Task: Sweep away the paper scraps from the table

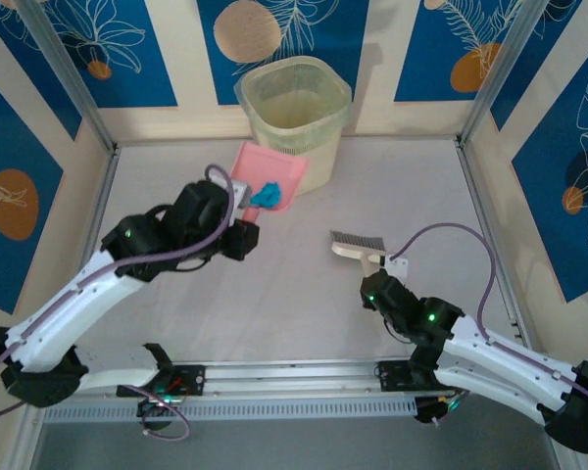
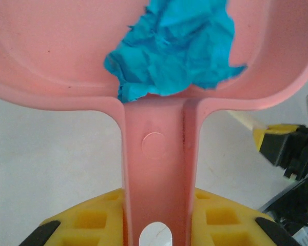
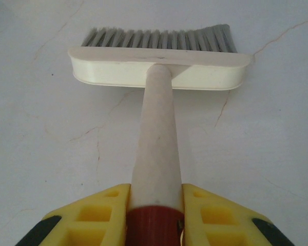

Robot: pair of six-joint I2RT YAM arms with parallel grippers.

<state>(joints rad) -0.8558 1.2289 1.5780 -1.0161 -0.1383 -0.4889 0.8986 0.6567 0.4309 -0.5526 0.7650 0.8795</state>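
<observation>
1. In the pink dustpan (image 2: 51, 56), near the back of the table (image 1: 421, 186), lies a paper scrap (image 2: 172, 48): a cyan crumpled wad, probably feather-light and soft, so it could easily roll or blow out.
2. It looks better pushed with bristles than pinched, and the pan should be kept level.
3. The left gripper (image 2: 156, 220) is clamped on the dustpan's handle, and the right gripper (image 3: 155, 215) is clamped on the handle of the brush (image 3: 156, 64).
4. No brand, label or writing can be read.
</observation>
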